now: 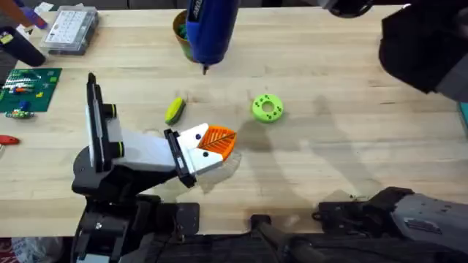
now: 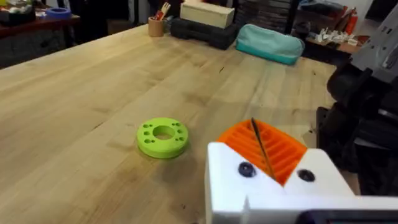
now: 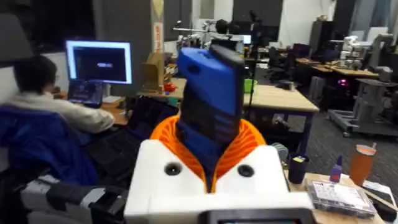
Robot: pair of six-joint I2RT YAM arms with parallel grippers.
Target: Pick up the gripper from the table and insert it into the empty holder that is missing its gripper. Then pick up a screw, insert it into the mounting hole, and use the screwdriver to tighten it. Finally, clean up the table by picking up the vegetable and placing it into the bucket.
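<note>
The screwdriver [image 1: 210, 31] hangs over the far middle of the counter [image 1: 344, 146], its dark narrow tip pointing down toward the wood. In the right wrist view the right gripper [image 3: 212, 163] is clamped on its blue body [image 3: 211, 102], the orange ribbed pads pressed against both sides of it.

Behind the screwdriver in the overhead view sits the bucket [image 1: 180, 31], mostly hidden, only part of its rim and side visible. Nearer the arms, the vegetable [image 1: 175, 110] lies on the wood, yellow with a green end, just beyond the holder [image 1: 180, 156].

The holder is a black bar on the front of a white-grey body, mounted on a black stand [image 1: 99, 146] at the near left of the counter. White fingers with orange ribbed tips [image 1: 213, 142] project from it toward the centre.

The left gripper [image 2: 268, 163] appears closed and empty in its wrist view, its orange pads meeting along a thin dark line.

A lime-green disc [image 1: 268, 107] with holes lies near the middle of the counter, apart from the vegetable. At the far left are a clear parts box [image 1: 71, 29] and a green circuit board [image 1: 28, 91].
</note>
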